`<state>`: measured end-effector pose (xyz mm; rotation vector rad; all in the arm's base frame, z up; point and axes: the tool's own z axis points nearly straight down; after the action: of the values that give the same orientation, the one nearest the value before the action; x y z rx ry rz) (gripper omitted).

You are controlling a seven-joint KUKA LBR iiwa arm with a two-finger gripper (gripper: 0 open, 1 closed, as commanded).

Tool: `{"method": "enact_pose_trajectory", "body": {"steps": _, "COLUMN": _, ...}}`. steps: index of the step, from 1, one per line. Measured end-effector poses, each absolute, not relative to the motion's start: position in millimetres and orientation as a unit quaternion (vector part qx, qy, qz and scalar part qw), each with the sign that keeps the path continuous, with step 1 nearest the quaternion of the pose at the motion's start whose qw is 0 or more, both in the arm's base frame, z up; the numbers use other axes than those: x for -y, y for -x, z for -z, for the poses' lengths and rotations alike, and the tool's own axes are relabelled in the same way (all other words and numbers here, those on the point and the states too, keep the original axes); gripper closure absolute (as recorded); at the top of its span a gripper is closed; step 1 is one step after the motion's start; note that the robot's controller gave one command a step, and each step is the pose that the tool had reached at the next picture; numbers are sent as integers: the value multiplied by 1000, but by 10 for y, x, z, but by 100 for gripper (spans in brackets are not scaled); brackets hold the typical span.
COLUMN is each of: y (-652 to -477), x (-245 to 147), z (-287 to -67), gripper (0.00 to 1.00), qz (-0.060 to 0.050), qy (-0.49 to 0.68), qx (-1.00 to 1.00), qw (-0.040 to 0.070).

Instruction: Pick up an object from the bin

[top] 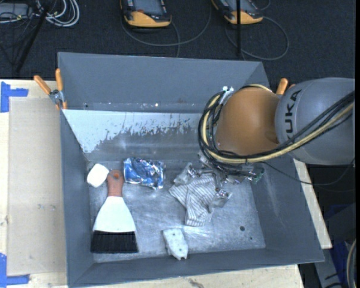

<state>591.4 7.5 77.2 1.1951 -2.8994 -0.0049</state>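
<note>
Camera view: gripper (223,185), grip unclear, over one cloth (192,204); one brush (115,218), one wrapper (144,173), two white lumps (98,175) (176,243).

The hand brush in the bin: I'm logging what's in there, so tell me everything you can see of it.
The hand brush lies flat on the floor of the bin, at front left. Its short reddish-brown handle, wood by its look, points to the back wall; the white body flares to black bristles facing the front. A small white block sits beside the handle's left, a crumpled blue wrapper beside its right; contact cannot be told.
</note>
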Motion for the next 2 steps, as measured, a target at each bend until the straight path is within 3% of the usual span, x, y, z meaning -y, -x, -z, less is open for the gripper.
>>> {"method": "enact_pose_trajectory", "body": {"steps": 1, "y": -5960, "x": -26, "z": -801, "gripper": 100, "qz": -3, "qy": -375, "qx": 927, "qw": 4}}
{"method": "enact_pose_trajectory", "body": {"steps": 2, "y": -5961, "x": -26, "z": -801, "gripper": 100, "qz": -3, "qy": -375, "qx": 927, "qw": 4}}
